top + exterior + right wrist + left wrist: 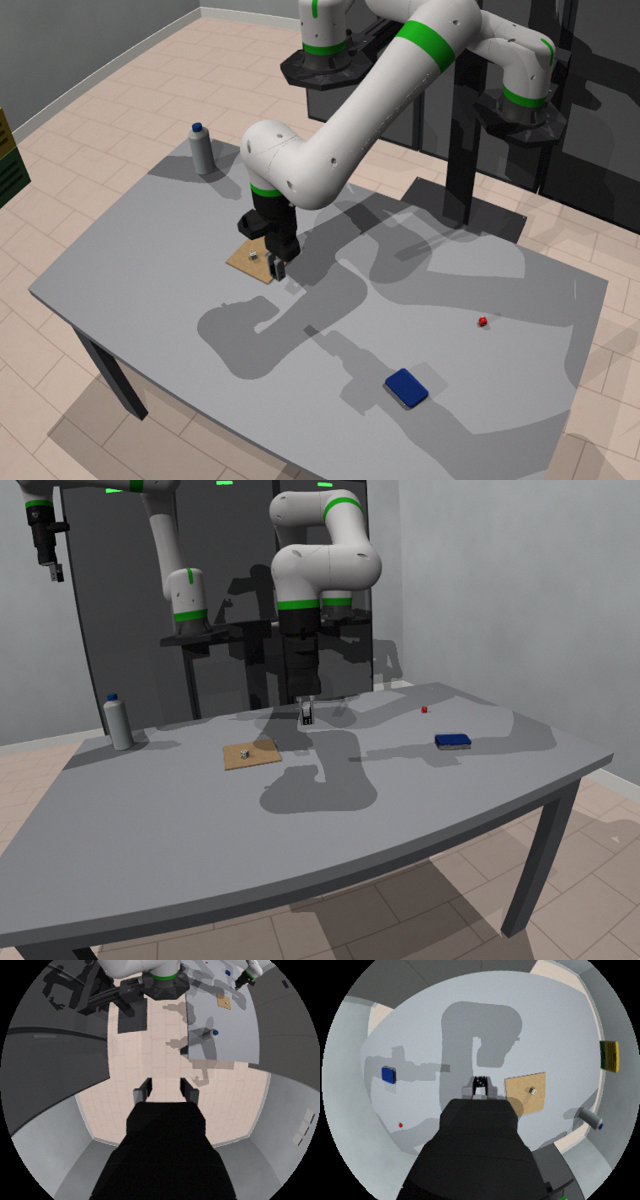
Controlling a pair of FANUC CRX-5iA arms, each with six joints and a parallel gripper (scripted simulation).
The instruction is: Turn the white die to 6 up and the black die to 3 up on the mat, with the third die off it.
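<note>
On the grey rectangular tabletop, the grey cylindrical bottle with a blue cap stands by the far left corner. The small red die sits toward the right edge, and the flat blue rounded block lies nearer the near edge.

The left gripper hangs above the table, laterally beside the mat; the white die obstructs part of the mat, with room around it; the upright bottle limits passage beyond; a broad corridor separates the mat from the blue case and red die; the right gripper is outside the table edge, well apart from the left arm.
</note>
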